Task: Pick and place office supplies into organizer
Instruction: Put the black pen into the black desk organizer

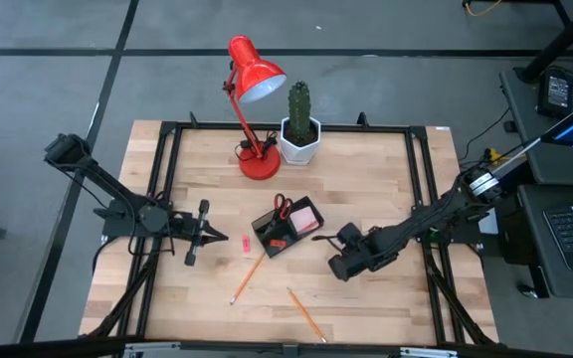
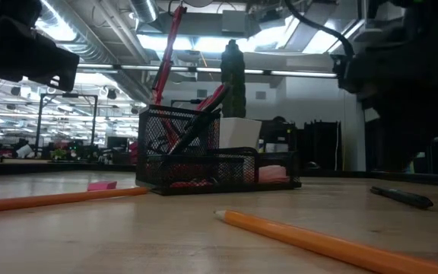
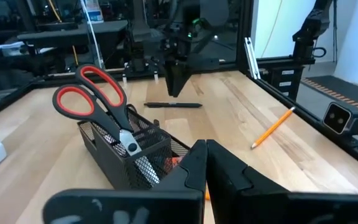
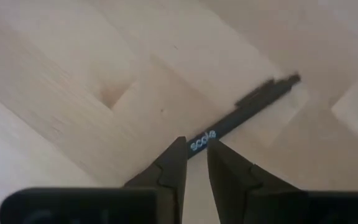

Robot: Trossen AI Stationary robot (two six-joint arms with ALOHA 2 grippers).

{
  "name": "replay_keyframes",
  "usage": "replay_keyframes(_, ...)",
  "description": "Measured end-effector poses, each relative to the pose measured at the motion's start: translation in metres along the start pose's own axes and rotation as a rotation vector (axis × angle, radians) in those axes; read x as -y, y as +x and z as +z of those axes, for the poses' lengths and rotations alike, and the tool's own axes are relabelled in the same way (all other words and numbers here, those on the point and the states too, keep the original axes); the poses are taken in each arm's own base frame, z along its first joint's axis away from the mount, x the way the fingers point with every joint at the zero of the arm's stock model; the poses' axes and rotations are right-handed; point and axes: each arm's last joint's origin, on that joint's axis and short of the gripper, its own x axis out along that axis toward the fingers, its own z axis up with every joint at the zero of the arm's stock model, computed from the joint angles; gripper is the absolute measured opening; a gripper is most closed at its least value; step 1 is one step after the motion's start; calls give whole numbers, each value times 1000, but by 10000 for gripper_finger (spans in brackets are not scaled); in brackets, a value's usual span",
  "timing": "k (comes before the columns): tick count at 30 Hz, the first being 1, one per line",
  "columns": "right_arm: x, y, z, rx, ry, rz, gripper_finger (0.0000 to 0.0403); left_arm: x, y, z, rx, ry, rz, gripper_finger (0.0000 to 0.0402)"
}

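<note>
High view: organizer (image 1: 288, 227) mid-tabletop, scissors (image 1: 281, 206) inside; left tool (image 1: 229, 238) beside it, right tool (image 1: 324, 239) over black pen (image 1: 318, 240); left wrist view: fingers pressed together, empty; right wrist view: fingers narrowly apart above pen, not gripping.

Low view: long orange wooden pencil (image 2: 318, 242) runs off the bottom-right edge, tip end only. Right wrist view: thin black plastic pen (image 4: 244, 112) partly hidden behind right gripper (image 4: 196, 155). Stuff inside black wire-mesh organizer tray (image 2: 204, 164) includes red-handled scissors and pink sticky notes tbh.
</note>
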Motion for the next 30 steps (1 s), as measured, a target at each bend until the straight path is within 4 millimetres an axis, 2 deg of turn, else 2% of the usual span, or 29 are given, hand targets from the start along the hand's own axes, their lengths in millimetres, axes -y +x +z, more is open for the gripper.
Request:
replay_keyframes(4, 1, 1, -2, -37, 87, -14, 67, 0, 0, 0, -1, -7, 0, 1)
replay_keyframes(10, 0, -1, -6, 7, 120, -16, 67, 0, 0, 0, -4, -5, 0, 3)
replay_keyframes(15, 4, 8, -8, 25, 203, -1, 67, 0, 0, 0, -4, -8, 0, 2)
replay_keyframes(21, 8, 23, -13, 50, 231, 101, 67, 0, 0, 0, -3, -10, 0, 1)
replay_keyframes(30, 11, 27, -15, 25, 220, 78, 67, 0, 0, 0, -4, -23, 0, 2)
